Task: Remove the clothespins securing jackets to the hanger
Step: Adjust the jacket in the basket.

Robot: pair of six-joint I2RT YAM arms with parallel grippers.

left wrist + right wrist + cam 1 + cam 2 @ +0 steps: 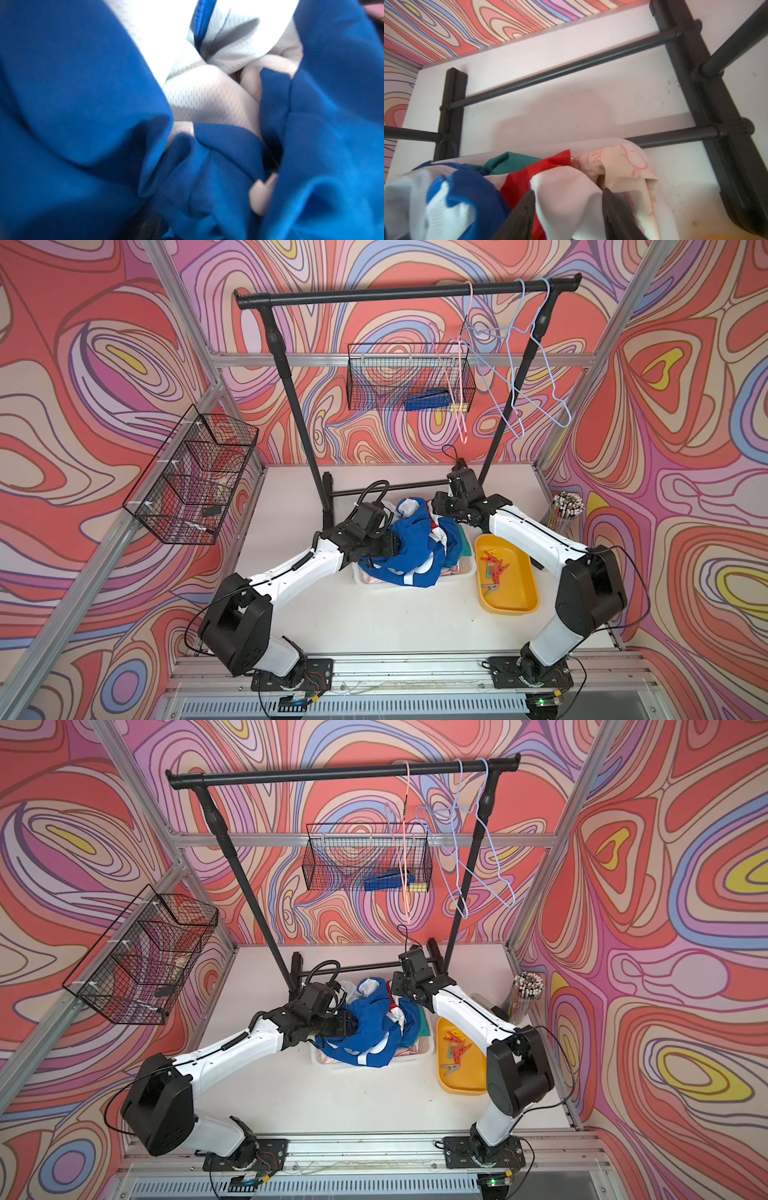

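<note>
In both top views the wire hangers [536,364] hung bare. The plastic clothespins [493,568] lay in the yellow tray [519,601], and the jackets [415,539] slumped in a white basket [360,577]. The left pincer [392,547] was buried in slick blue cloth, so I couldn't tell its opening.

The left wrist showed only blue folds and white mesh lining [207,99].

On the right wrist, the right pincer [569,190] stood half-open astride a pale fold, not plainly gripping. I'd lift both straight up, slowly, so nothing snagged.

Blue jacket [72,104]: folds fill frame, v. close, blurred. White mesh lining [207,97] shows at ctr. Small pale tab [261,193] betw. blue folds.
</note>
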